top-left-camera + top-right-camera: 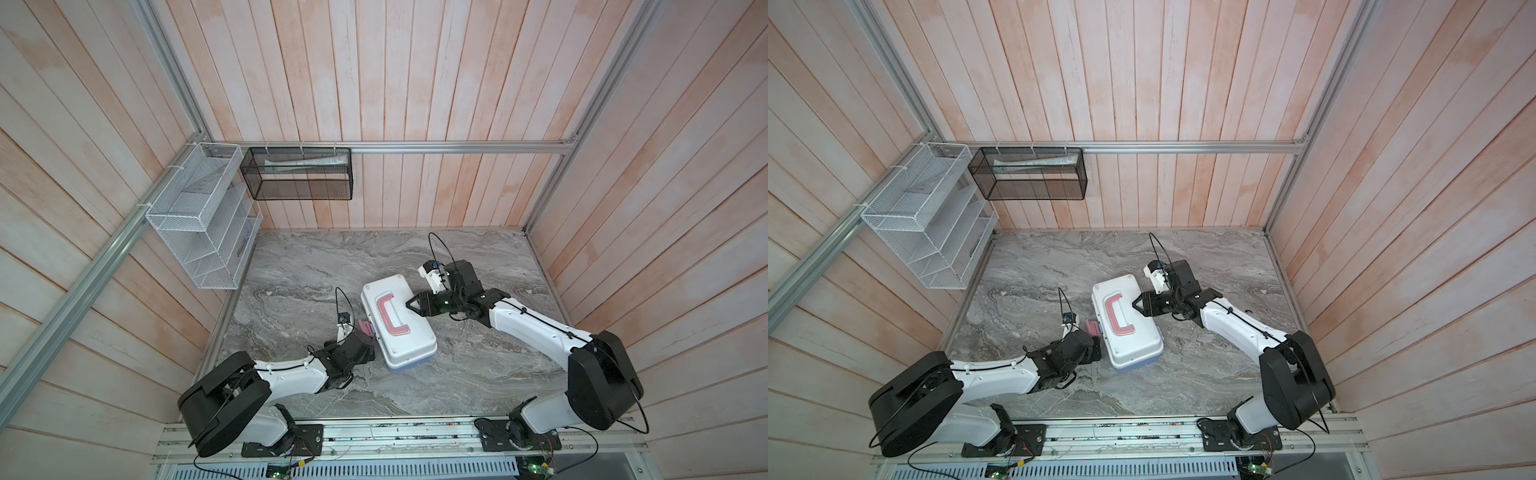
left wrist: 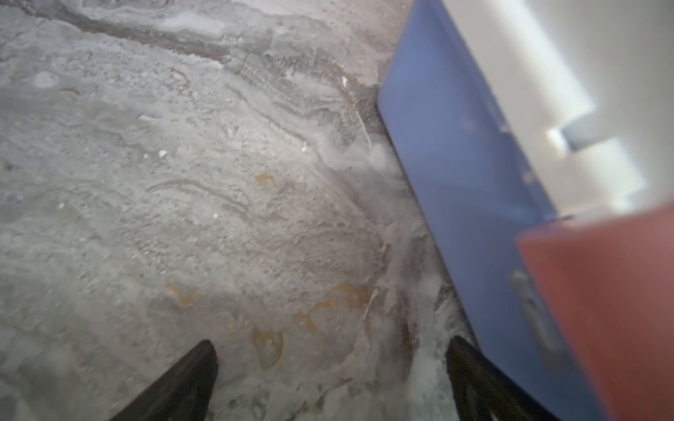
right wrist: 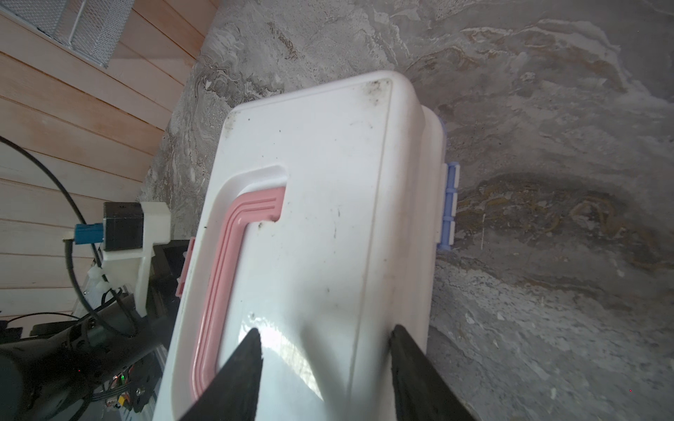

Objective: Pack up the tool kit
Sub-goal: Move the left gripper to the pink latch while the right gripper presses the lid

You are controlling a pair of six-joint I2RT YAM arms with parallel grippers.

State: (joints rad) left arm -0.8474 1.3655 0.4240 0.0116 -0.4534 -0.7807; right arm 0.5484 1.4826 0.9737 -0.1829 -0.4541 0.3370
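Observation:
The tool kit (image 1: 405,332) (image 1: 1131,332) lies shut on the marble table, its white lid (image 3: 321,182) up and its pink C-shaped handle (image 1: 388,316) (image 3: 226,273) flat in its recess. A light blue base (image 2: 456,164) shows under the lid. A pink latch (image 1: 365,327) (image 2: 601,291) sticks out on the case's left side. My left gripper (image 1: 369,351) (image 2: 330,344) is open, low on the table beside that latch side, with only marble between its fingers. My right gripper (image 1: 409,301) (image 3: 326,331) is open over the lid's right part, beside the handle. No loose tools show.
A white wire basket (image 1: 199,216) hangs on the left wall. A black mesh basket (image 1: 297,174) hangs on the back rail with a pale packet inside. Wooden walls and aluminium rails enclose the marble tabletop (image 1: 311,270). Blue hinges (image 3: 450,204) line the case's right side.

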